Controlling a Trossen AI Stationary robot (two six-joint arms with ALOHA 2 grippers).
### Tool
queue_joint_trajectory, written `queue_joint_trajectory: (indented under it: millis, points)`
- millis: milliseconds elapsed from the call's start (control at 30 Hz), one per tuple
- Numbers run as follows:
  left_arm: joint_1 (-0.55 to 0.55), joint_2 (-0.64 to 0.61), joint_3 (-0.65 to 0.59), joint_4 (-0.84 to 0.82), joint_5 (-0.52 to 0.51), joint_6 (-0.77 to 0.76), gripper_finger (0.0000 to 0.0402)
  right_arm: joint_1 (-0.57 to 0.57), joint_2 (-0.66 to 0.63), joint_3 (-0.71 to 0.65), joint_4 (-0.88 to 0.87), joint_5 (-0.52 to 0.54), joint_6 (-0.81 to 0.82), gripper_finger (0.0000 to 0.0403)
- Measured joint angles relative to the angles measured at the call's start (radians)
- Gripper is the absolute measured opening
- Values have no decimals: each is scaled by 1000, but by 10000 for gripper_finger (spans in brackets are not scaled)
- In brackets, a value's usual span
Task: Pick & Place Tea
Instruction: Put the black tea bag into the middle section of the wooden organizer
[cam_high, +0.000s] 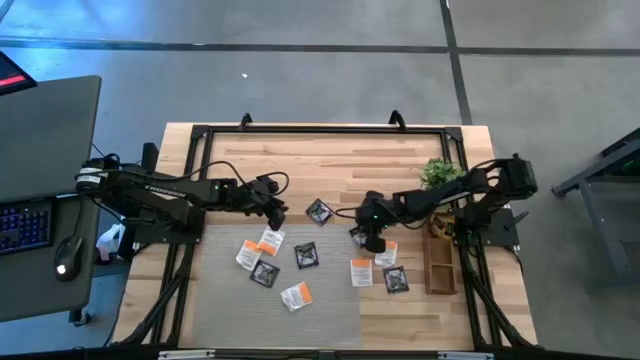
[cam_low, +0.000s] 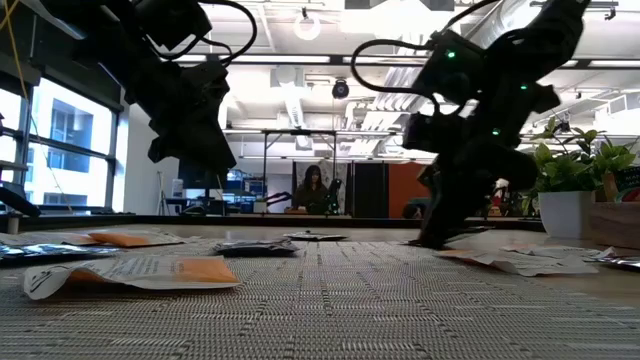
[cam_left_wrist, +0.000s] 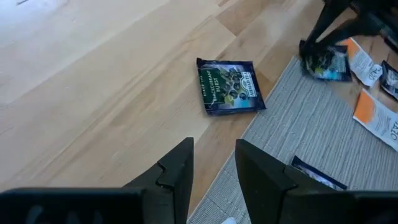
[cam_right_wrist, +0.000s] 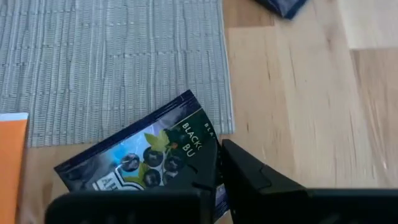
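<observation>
Right now the right tool (cam_high: 374, 238) is down at the right edge of the grey mat (cam_high: 230, 310), its fingers drawn together on a corner of a black sachet (cam_right_wrist: 146, 160); the right wrist view shows the dark fingers (cam_right_wrist: 249, 177) pinching the sachet's edge where it straddles the mat's border and the bare wood, one part on the weave and one part off it. I would guess that overhang is why the tool came in low at that spot: a lifted edge gives the fingers something to bite. The sachet looks still flat on the bench (cam_high: 330, 160), so I judge the pick is at the moment of closing, with the lift not yet made. Further from it, more sachets lie to the right of the mat, near the narrow wooden tray (cam_high: 437, 262) and the little potted plant (cam_high: 437, 172), and several more are scattered on the mat itself, white-and-orange and black ones mixed. The left tool (cam_high: 275, 208) hangs above the mat's far edge with its fingers (cam_left_wrist: 177, 171) part-way spread and empty; another black sachet (cam_left_wrist: 229, 86) lies on bare wood just beyond that edge, ahead of it and untouched.
</observation>
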Motion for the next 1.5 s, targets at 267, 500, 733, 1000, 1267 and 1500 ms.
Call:
queue_joint_trajectory:
  millis: [267, 500, 733, 1000, 1267, 1500]
  points:
    - [0, 0, 0, -4, -136, 5, 117, 12, -299, -1, -190, 170, 154, 6]
    - [0, 0, 1, -8, -253, 5, 117, 82, -466, -9, -264, 193, 151, 11]
    - [0, 0, 1, -8, -223, 4, 117, 96, -356, -45, -102, 109, -16, 66]
    - [0, 0, 1, -2, -197, 4, 117, 42, -152, -46, -30, 92, -54, 176]
    - [0, 0, 1, -1, -160, 4, 117, -2, -28, -40, 16, 2, -88, 208]
    - [0, 0, 1, -1, -146, 4, 117, -14, 3, -38, -9, -19, -34, 175]
